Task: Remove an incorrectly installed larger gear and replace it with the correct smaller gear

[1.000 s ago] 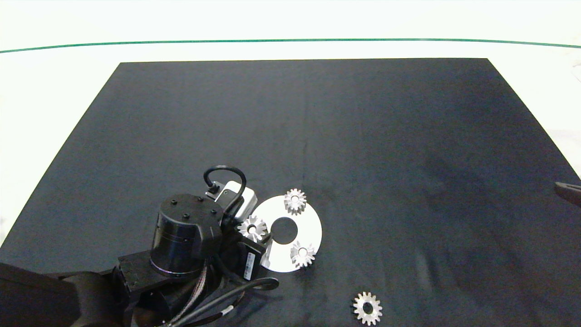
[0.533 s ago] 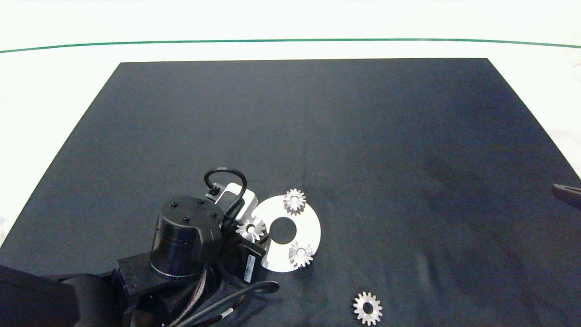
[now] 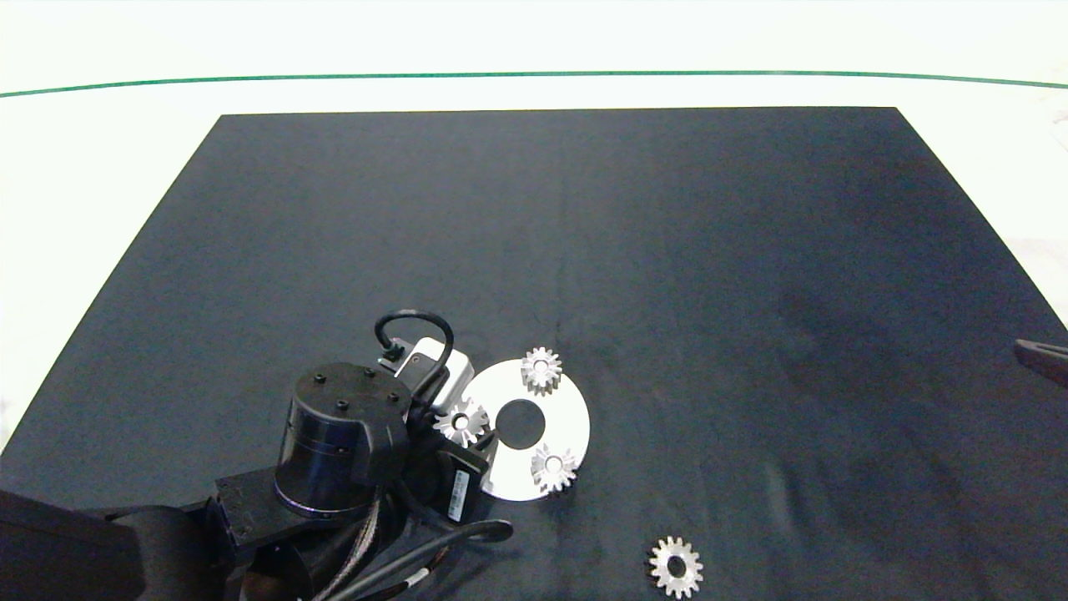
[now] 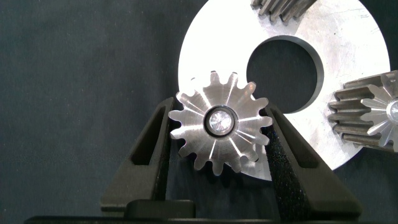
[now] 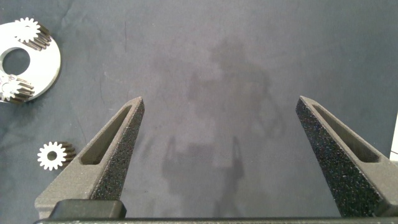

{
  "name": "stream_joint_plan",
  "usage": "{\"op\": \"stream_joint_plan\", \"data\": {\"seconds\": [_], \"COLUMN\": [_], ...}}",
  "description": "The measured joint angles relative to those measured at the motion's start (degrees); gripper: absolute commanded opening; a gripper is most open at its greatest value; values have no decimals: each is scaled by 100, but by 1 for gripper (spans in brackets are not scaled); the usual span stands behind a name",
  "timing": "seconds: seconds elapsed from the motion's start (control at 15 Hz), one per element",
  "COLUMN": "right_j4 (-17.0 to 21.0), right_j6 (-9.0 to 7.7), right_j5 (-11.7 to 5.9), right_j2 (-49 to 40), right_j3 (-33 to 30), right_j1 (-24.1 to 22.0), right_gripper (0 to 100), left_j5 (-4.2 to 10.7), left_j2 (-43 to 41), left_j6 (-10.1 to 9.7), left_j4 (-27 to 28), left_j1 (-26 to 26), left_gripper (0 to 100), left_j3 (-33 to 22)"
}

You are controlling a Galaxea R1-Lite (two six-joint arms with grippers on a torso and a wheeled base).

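Observation:
The larger gear, chunky silver with a small centre hole, is at the left edge of the white disc. My left gripper is shut on it, one finger pressing the teeth on each side of the larger gear. The smaller gear, chunky with a dark hole, lies alone on the black mat near the front edge; the right wrist view also shows this smaller gear. My right gripper hangs open over bare mat at the far right, away from the disc.
Two more chunky silver gears sit on the disc, one at its far side and one at its near side. The disc has a round centre hole. The black mat covers a white table.
The left arm, the gripped larger gear and the disc have crept a few pixels left. The right gripper's tip has barely shifted at the right edge.

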Motion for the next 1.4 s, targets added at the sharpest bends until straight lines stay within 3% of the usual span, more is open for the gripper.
{"op": "stream_joint_plan", "data": {"seconds": [0.8,1.0,1.2,1.4], "right_j4": [-100,-146,-163,-166], "right_j6": [0,0,0,0], "right_j5": [5,0,-6,-2], "right_j2": [16,27,38,38], "right_j3": [41,74,90,93], "right_j1": [9,9,2,-2], "right_gripper": [100,100,100,100], "left_j5": [-9,-9,-11,-12], "left_j2": [-397,-607,-791,-998], "left_j6": [27,129,226,330], "left_j4": [37,95,406,1219], "left_j1": [11,20,127,561], "left_gripper": [2,0,0,0], "left_j3": [-44,-61,-94,-276]}}
